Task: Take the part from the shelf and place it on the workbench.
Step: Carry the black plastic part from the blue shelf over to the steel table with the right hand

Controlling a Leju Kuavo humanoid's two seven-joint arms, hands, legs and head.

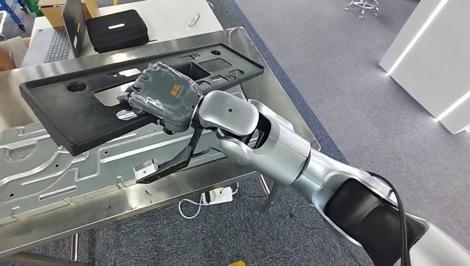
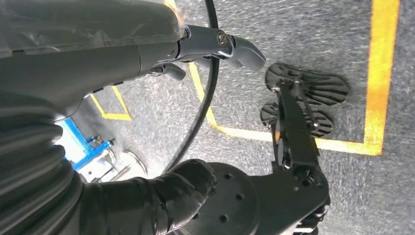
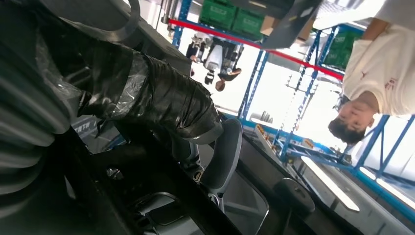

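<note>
The head view is evenly and brightly lit from above, sharp across the frame. The steel table (image 1: 166, 177) throws back pale glare, and the plastic wrap on the right hand (image 1: 163, 97) catches small highlights. In the left wrist view the floor (image 2: 337, 49) is well lit and grainy, while the near left hand (image 2: 73, 54) is dark and soft. The right wrist view is strongly backlit: the background is blown out white and the near surfaces are murky and blurred.

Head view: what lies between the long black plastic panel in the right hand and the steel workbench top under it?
A flat silver stamped metal sheet lies on the workbench beneath the black panel held by the right hand.
</note>
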